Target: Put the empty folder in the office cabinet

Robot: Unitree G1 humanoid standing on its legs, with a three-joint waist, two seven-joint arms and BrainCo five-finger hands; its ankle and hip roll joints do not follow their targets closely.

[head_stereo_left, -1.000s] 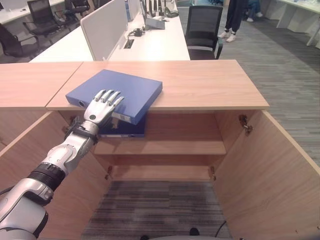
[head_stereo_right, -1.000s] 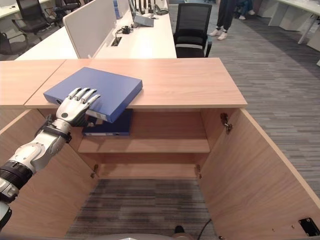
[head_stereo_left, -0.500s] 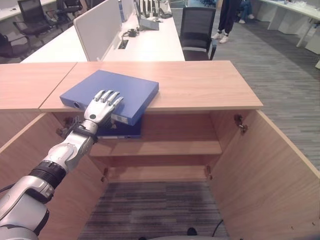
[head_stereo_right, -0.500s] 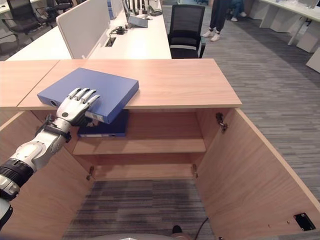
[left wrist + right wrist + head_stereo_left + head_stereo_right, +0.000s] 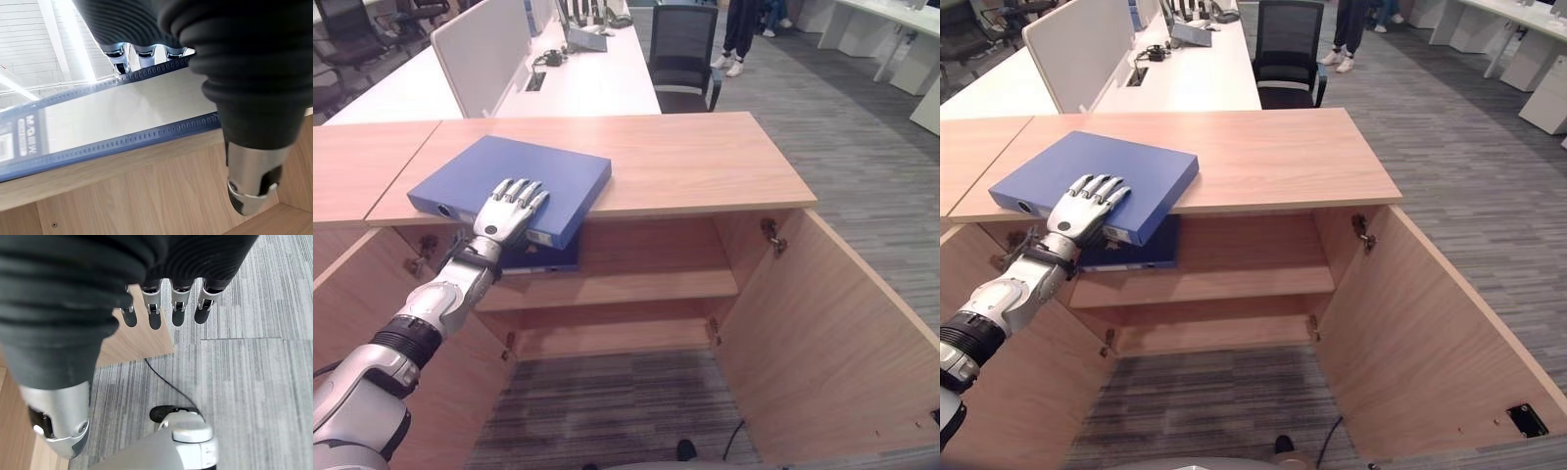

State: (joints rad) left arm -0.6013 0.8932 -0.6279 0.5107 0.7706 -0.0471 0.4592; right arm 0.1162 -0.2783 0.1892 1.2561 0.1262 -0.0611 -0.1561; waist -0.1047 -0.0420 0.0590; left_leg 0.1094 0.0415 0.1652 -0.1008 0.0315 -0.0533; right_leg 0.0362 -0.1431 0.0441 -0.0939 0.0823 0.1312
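Note:
A blue folder [image 5: 524,171] lies flat on the wooden cabinet top [image 5: 705,157], its near corner jutting past the front edge. My left hand [image 5: 504,213] rests on that near corner with straight fingers laid on the cover. In the left wrist view the folder's pale spine [image 5: 122,115] runs past the fingers, and the thumb [image 5: 252,181] hangs free below the cabinet's edge. A second blue folder [image 5: 543,259] lies on the upper shelf [image 5: 636,286] inside the open cabinet. My right hand [image 5: 177,308] hangs over the carpet with straight fingers, holding nothing.
Both cabinet doors stand open, the right door [image 5: 842,323] and the left door [image 5: 362,304]. A lower shelf [image 5: 617,338] sits beneath the upper one. Behind the cabinet are a white desk with a divider [image 5: 480,54], an office chair [image 5: 683,49] and a person's legs [image 5: 739,29].
The whole view has shifted, so the camera moved. My left hand stays flat on the blue folder, which lies in about the same place on the cabinet top.

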